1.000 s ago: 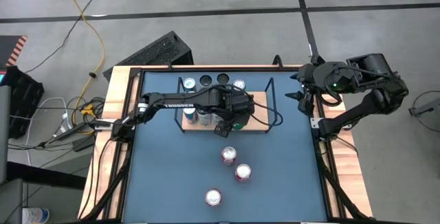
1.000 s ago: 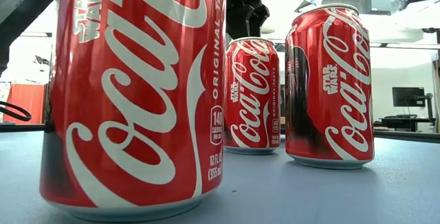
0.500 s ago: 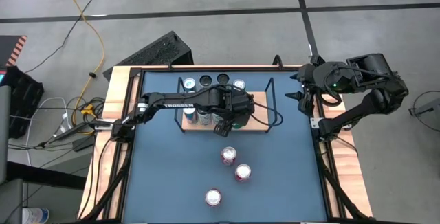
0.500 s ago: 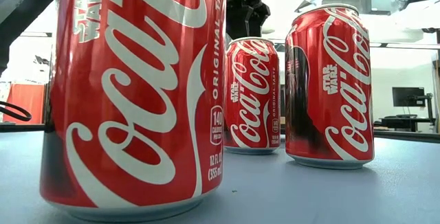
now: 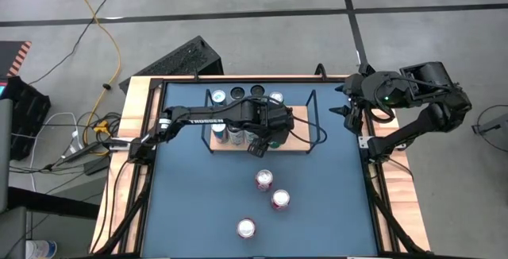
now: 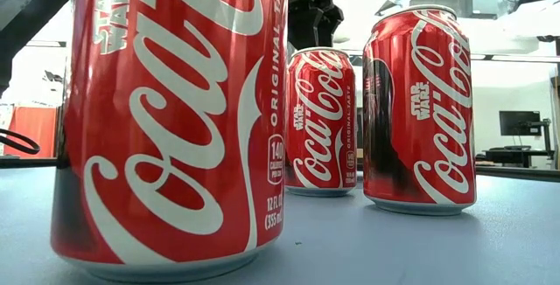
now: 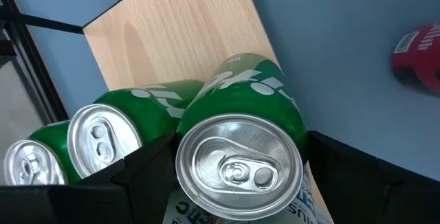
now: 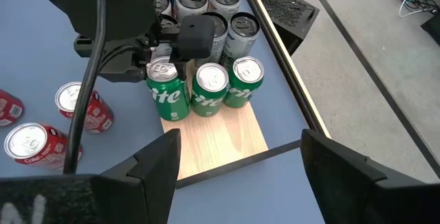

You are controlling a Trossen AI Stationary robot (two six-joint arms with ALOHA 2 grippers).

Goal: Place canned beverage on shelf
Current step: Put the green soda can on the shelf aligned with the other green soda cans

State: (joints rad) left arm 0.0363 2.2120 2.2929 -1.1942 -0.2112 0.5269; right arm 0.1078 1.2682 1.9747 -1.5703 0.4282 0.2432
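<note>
The shelf (image 5: 298,128) is a light-wood board with a black wire frame, standing on the blue table's far half. Three green cans stand in a row on it (image 8: 210,86). My left gripper (image 5: 266,138) reaches over the shelf, its fingers on either side of the end green can (image 7: 240,148), shut on it. Three red cans (image 5: 263,179) stand on the table nearer the front; they fill the low view (image 6: 175,119). My right gripper (image 5: 349,106) waits open at the table's far right corner. My left gripper pinches the end green can by its upper wall just below the rim (image 7: 189,124), one finger (image 7: 137,179) on each side. The fingers come slanting down from above. The can stands upright with its bottom on the board's end (image 8: 172,117), beside the other two green cans.
Several silver and dark cans (image 5: 238,94) stand on the shelf to the left of the green cans. The shelf's upright wire rails (image 5: 316,116) rise at its ends. The board's right part (image 8: 220,138) is bare. Blue tabletop (image 5: 190,203) lies open to the left and right of the red cans.
</note>
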